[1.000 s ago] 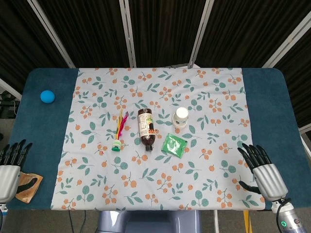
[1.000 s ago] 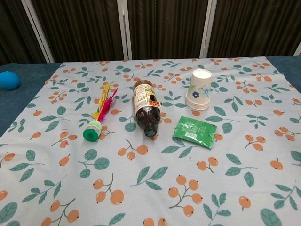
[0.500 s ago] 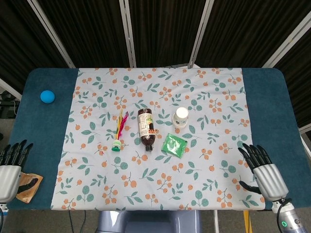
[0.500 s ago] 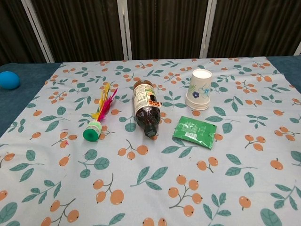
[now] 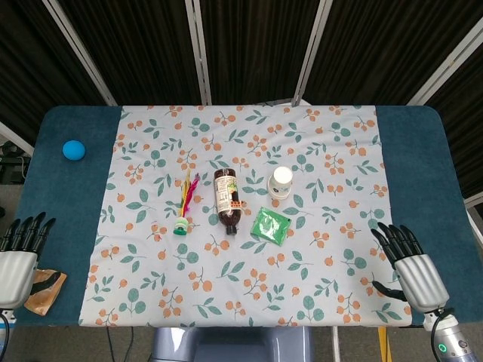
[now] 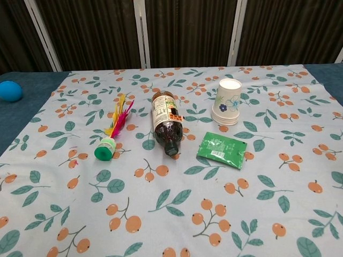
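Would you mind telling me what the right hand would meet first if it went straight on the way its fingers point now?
Probably nothing soon: the right hand points up along the floral cloth at its right edge, where no object lies; height above it is unclear.

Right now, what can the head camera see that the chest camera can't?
Only the head view shows the two robot hands: the left hand and the right hand, both with fingers spread and holding nothing, plus a brown crumpled wrapper by the left hand. Only the chest view shows the leaf-and-flower print on the white paper cup, which stands upside down. Both show the round blue ball, the feathered shuttlecock with a green base, the dark brown plastic bottle lying down and the flat green packet.
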Robot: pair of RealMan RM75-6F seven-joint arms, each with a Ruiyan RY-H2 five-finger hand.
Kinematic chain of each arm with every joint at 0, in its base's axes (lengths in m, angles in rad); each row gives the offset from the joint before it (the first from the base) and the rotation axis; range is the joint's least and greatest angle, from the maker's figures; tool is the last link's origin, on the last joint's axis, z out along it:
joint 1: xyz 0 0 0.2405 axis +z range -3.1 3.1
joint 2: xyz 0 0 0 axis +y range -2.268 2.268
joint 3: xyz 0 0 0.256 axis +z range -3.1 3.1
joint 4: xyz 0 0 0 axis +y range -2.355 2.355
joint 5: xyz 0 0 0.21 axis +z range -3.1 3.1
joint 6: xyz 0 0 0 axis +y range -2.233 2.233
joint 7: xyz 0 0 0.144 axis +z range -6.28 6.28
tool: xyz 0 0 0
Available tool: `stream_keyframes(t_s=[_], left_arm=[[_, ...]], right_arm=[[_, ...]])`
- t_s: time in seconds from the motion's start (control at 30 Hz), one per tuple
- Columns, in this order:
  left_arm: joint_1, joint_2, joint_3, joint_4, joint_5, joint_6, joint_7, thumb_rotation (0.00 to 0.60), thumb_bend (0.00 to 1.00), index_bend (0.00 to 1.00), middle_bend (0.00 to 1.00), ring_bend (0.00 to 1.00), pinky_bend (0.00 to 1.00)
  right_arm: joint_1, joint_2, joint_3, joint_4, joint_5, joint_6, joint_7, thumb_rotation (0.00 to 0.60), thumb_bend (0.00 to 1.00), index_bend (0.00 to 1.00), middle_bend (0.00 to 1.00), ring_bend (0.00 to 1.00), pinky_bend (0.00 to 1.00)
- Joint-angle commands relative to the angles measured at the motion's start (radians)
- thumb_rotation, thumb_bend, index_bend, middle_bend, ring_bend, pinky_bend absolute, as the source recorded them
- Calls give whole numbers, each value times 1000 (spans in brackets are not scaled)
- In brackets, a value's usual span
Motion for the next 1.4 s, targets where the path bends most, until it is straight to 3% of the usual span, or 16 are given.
stream_keyframes(t_s=[0.03,0.23,0.53,1.0,1.4], left_arm=[[-58,17,-27,3,-18,-77,-37,600,74,5,0,0,0],[-192,23,-86,53,-27,-220,-50,600,94,114,0,0,0],[-411,-62,-143,227,-2,-424,-21,600,149,243,0,0,0],[-663,-191,-126,502,127,-590,33,600,182,331,0,0,0],[-795,-368,-132,695,87,-684,34,600,259,389,18,0,0]], right_arm=[[0,1,0,-1,1,-1,0,600,35,0,0,0,0],[0,1,1,-3,4,-3,0,600,35,0,0,0,0],[0,6,1,-6,10,-6,14,600,35,0,0,0,0],[2,9,3,-11,21,-15,25,600,35,0,0,0,0],[3,17,5,-21,37,-26,44,600,37,0,0,0,0]])
